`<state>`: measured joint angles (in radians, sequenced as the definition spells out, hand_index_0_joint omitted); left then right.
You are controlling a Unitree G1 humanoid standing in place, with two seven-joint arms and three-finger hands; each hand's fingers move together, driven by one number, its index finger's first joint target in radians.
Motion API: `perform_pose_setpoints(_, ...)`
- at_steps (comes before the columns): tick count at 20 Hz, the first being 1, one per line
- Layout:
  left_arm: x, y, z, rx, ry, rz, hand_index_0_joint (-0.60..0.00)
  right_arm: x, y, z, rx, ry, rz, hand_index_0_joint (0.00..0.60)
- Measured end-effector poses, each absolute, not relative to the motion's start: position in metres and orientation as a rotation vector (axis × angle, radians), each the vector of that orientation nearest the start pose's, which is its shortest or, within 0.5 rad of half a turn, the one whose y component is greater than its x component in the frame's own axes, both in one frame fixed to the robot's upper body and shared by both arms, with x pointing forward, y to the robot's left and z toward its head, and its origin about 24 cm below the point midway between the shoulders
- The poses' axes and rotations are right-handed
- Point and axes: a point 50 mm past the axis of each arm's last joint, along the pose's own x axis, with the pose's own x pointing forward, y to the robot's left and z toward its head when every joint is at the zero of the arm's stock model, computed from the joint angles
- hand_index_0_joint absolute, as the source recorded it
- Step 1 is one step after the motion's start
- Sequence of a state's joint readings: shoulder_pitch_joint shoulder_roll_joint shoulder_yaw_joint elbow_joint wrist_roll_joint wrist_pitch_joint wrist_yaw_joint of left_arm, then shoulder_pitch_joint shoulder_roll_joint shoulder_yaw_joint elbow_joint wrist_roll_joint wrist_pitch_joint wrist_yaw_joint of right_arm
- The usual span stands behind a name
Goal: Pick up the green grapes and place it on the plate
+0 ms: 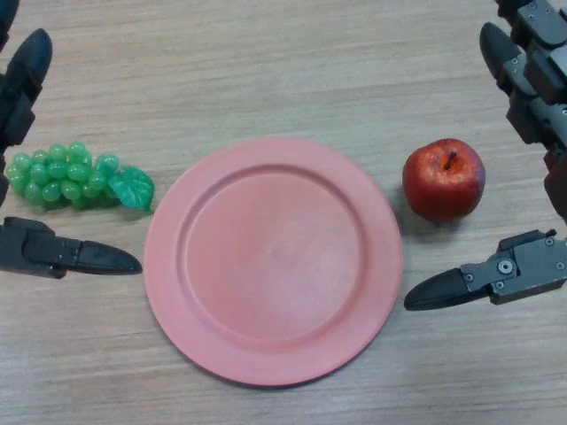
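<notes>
While both robot hands sit open at the edges, the green grapes lie on the wooden surface, off the plate.

From the head view, the grapes rest to the left of the pink plate, their leaf close to the plate's rim but not on it. The left robot hand brackets the bunch, its fingers straight above the grapes and its thumb stretched out below them, neither visibly touching. A red apple stands upright just to the right of the plate. The right robot hand frames the apple in the same spread way, holding nothing.
</notes>
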<state>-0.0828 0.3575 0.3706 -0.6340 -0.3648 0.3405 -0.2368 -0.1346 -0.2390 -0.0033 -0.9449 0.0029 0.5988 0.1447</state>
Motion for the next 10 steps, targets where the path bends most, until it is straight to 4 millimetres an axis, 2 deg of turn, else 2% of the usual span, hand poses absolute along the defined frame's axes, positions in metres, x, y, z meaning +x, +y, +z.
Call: perform_pose_setpoints(10,0.2196,0.2262,0.1971,0.131,-0.417,-0.116,0.000,0.2043,-0.1453,0.2166,-0.266,-0.459,0.203,0.000)
